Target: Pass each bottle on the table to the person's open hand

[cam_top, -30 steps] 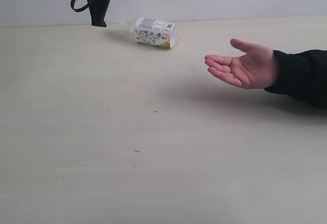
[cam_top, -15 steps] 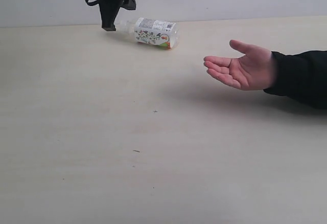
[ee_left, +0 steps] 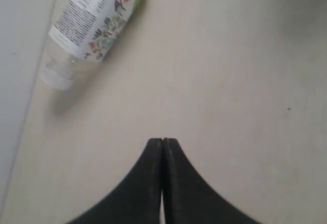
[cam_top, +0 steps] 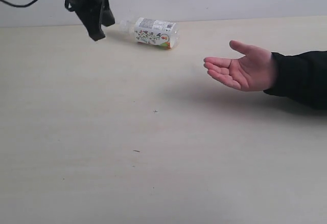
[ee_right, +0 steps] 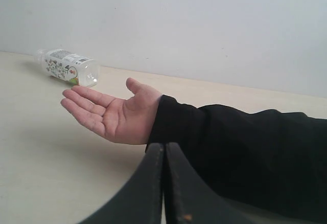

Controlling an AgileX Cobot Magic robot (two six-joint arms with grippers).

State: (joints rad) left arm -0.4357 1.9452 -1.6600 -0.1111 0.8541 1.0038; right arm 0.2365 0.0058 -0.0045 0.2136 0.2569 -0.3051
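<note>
Left hand (cam_top: pixel 96 35) hangs above the desk (cam_top: pixel 102 147), fingers pressed together on nothing. Close by at its 3 o'clock, the white floral bottle (cam_top: pixel 155 32) lies on its side near the far edge, long axis 9-to-3, cap end toward that hand. The person's open hand (cam_top: pixel 239 70) waits palm-up at the bottle's 4 o'clock. Right hand (ee_right: pixel 163 150) is also closed and empty. The left looks nearer, but must open first.

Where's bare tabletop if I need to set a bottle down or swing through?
The whole near stretch of the table, in front of the bottle and the open hand, is bare; so is the gap between those two. Tightest: the far edge, where the left gripper hangs beside the bottle's cap end.
</note>
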